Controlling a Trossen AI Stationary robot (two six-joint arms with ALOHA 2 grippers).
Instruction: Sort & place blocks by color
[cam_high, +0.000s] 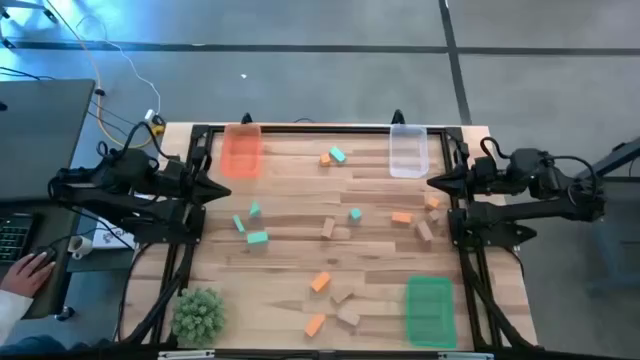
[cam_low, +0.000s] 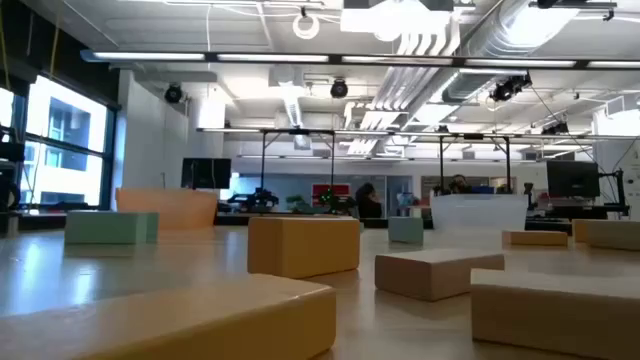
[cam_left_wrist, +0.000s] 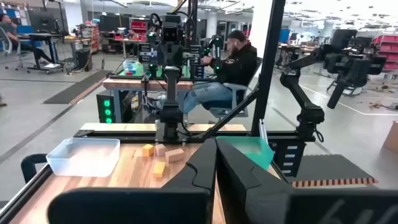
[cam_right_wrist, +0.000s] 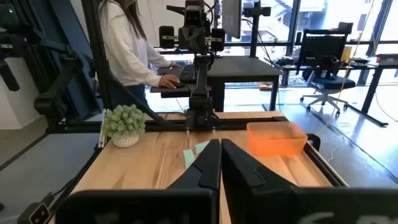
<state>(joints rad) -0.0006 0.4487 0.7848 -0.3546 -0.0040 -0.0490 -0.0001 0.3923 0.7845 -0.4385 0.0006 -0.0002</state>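
Observation:
Small teal, orange and tan blocks lie flat and scattered over the wooden table: a teal block (cam_high: 257, 238), an orange block (cam_high: 320, 283), a tan block (cam_high: 348, 316) and several more. The low view shows a tan block (cam_low: 303, 244) and a teal block (cam_low: 110, 226) close up, with no gripper in sight. My left gripper (cam_high: 222, 192) (cam_left_wrist: 216, 157) is shut and hovers at the table's left edge. My right gripper (cam_high: 432, 183) (cam_right_wrist: 221, 154) is shut at the right edge. Neither touches a block.
An orange tray (cam_high: 241, 150) sits at the far left, a clear tray (cam_high: 408, 150) at the far right and a green tray (cam_high: 430, 310) at the near right. A spiky green plant (cam_high: 198, 312) stands at the near left corner. A person's hand (cam_high: 30, 270) rests beside the table.

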